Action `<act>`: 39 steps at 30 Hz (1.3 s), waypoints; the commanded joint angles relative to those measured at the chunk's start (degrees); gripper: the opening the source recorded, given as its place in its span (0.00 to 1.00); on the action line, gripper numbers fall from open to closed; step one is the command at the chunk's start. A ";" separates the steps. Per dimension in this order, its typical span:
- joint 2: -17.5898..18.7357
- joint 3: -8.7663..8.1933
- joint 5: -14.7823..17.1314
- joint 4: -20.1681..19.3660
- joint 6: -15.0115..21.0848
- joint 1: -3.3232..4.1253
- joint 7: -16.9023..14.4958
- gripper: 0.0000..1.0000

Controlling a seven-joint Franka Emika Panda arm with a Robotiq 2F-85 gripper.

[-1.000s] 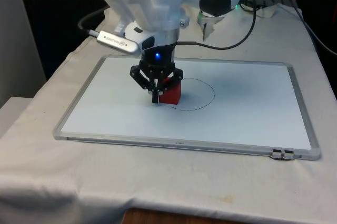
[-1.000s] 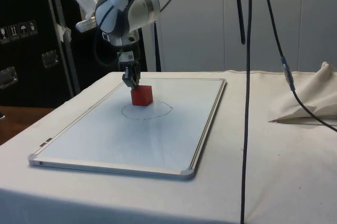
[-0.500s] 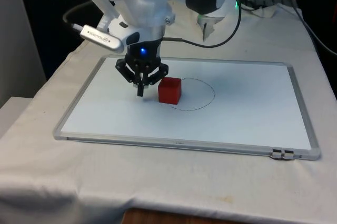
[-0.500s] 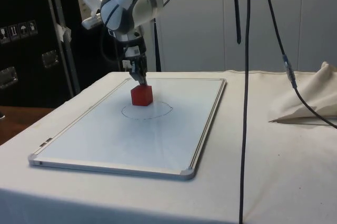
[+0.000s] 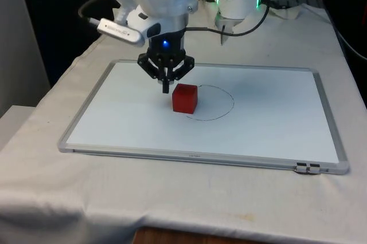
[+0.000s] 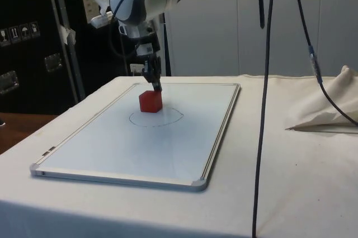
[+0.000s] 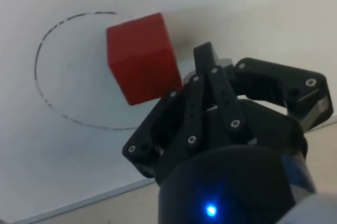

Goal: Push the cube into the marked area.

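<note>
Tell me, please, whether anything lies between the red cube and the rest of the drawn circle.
Nothing visible does. The red cube sits across the drawn circle at its edge; the whiteboard inside it is bare. The tool hovers beside the cube.

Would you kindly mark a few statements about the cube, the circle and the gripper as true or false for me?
1. The red cube sits on the whiteboard. True.
2. The cube lies wholly outside the drawn circle. False: it overlaps the circle's line at the front view's left edge, partly inside.
3. The gripper holds the cube between its fingers. False: its fingers are shut on nothing, hanging above the board beside the cube.
4. In the front view the gripper is on the left side of the cube, away from the circle's middle. True.
5. The cube is blue. False: it is red.
</note>
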 commanded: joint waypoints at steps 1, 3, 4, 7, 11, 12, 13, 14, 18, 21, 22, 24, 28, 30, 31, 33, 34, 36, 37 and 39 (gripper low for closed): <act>-0.34 0.23 0.17 -0.34 0.06 0.34 0.29 0.00; -0.63 0.80 0.29 -0.40 -0.06 0.17 0.46 0.00; -0.74 1.09 0.40 -0.40 -0.17 0.11 0.46 0.00; -0.97 1.78 0.97 -0.29 -0.34 -0.11 0.29 0.00; -0.92 2.64 2.29 0.40 -0.34 -0.52 -0.17 0.00; -0.86 2.86 2.64 0.63 -0.40 -0.63 -0.34 0.00; -0.80 3.04 2.98 0.86 -0.40 -0.74 -0.57 0.00; -0.74 3.21 3.38 1.03 -0.40 -0.86 -0.80 0.00; -0.69 3.95 4.81 1.55 -0.40 -1.15 -1.66 0.00; -0.86 4.70 5.61 1.89 -0.46 -1.15 -1.78 0.00; -0.92 4.87 5.79 2.01 -0.52 -1.15 -1.78 0.00; -0.74 4.58 5.44 1.89 -0.11 -0.92 -1.43 0.00; -1.09 5.73 6.47 2.18 -0.57 -1.15 -1.95 0.00; -1.20 5.96 6.53 2.18 -0.57 -1.20 -2.06 0.00; -1.26 6.19 6.47 2.12 -0.57 -1.26 -2.23 0.00; -0.92 5.84 6.02 2.18 -0.29 -0.92 -1.72 0.00; -1.15 6.13 6.36 2.35 -0.63 -1.49 -2.52 0.00; -0.97 6.02 6.30 2.52 -0.63 -1.66 -2.75 0.00; -0.92 5.90 6.19 2.75 -0.80 -1.83 -2.86 0.00; -0.80 5.56 6.02 3.55 -1.26 -2.35 -3.32 0.00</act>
